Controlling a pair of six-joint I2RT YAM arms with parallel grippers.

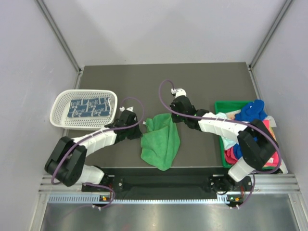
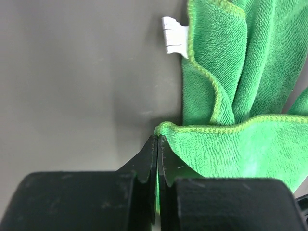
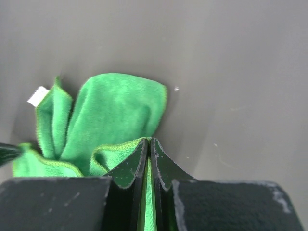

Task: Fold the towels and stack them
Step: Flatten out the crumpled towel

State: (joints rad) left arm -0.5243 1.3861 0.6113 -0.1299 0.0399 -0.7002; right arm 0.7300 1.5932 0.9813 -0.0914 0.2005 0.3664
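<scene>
The dark table (image 1: 207,82) fills the middle of the top view. The green towel (image 1: 161,139) lies crumpled at its centre, its bulk trailing toward the bottom of the frame. It is the cloth being worked, and it is neither flattened nor folded yet.

At the right edge of the frame, the green bin (image 1: 222,105) holds a heap of waiting towels, royal blue (image 1: 252,110) on top and pink-red (image 1: 234,154) lower down. At the left, the white mesh basket (image 1: 58,115) holds a blue-and-white patterned towel (image 1: 89,107) lying flat and squared, which looks like the start of the stack.

Both arms reach in toward the upper end of the green towel, one from each side. In the left wrist view, the left gripper (image 2: 157,144) has its fingers pressed together on a stitched corner of the towel. In the right wrist view, the right gripper (image 3: 148,144) is likewise clamped, with a sliver of green pinched between its fingers.

Two holds along the same upper end probably serve to draw the cloth taut between the arms, so it can be spread flat before folding.

A small white tag (image 2: 173,36) sticks out from the hem, near the left gripper's corner.
</scene>
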